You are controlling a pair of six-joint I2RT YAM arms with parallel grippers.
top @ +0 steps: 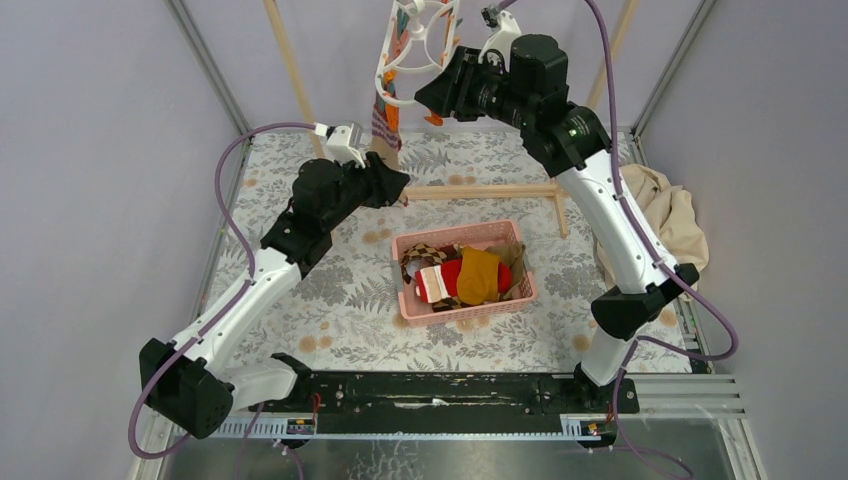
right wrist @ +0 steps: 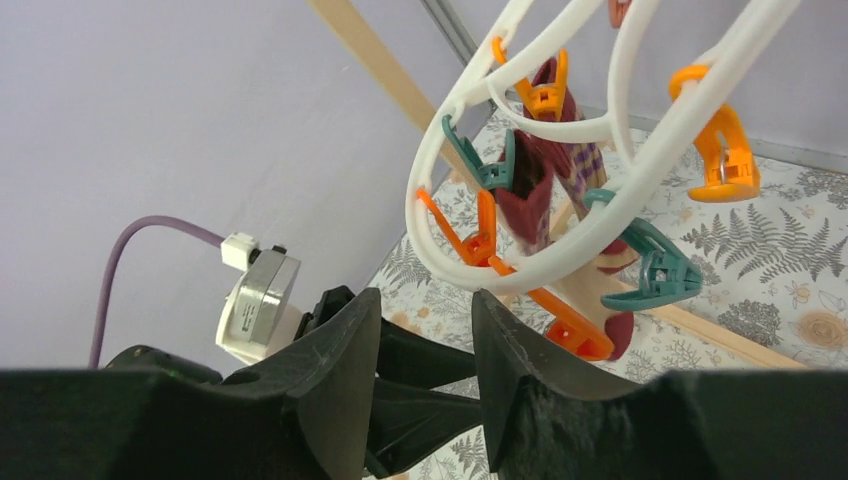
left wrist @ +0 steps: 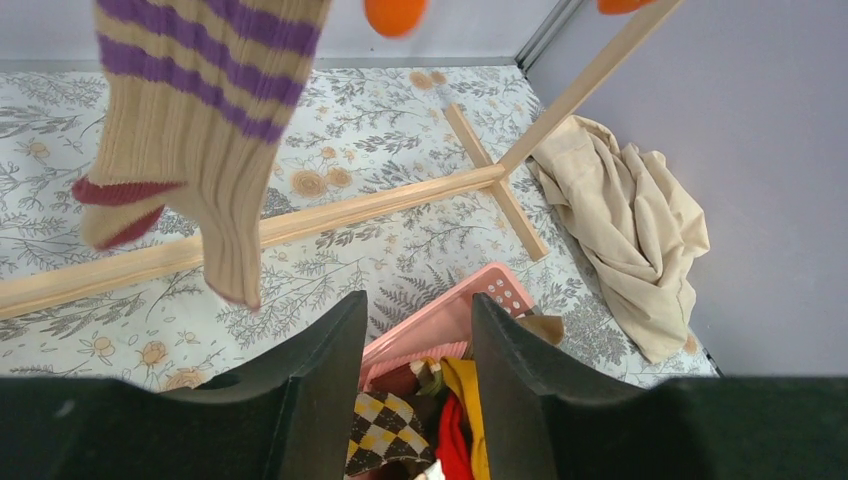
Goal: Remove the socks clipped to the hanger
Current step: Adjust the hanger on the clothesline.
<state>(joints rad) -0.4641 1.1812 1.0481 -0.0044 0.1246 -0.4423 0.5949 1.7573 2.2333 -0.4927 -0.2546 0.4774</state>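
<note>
Lying in the basket: a yellow sock [top: 480,275], a red Santa sock [top: 440,282] and a checked sock [top: 415,262] are piled together in the pink basket [top: 470,312]. The basket sits on the leafy table cover [top: 340,300], just past the arm bases.
Left gripper [left wrist: 418,300]: its two black fingers are apart and nothing is between them. It is up in the air past the basket, near the bottom end of the striped sock [left wrist: 200,120] but not touching it.
Wooden rack [left wrist: 330,215]: its foot bars lie flat on the table behind the basket, and its poles go up from there.
Striped sock: tan with purple stripes and a dark red toe. It hangs down from the hanger [right wrist: 660,160], with its top pinched in a clip.
Hanger: a white ring frame, tilted, high over the far part of the table. Orange clips and teal clips [right wrist: 655,275] hang from it.
Right gripper [right wrist: 425,300]: fingers apart, holding nothing, with the tips just beside the low curve of the ring.
Beige cloth [left wrist: 620,230]: crumpled on the far right of the table, by the wall.
</note>
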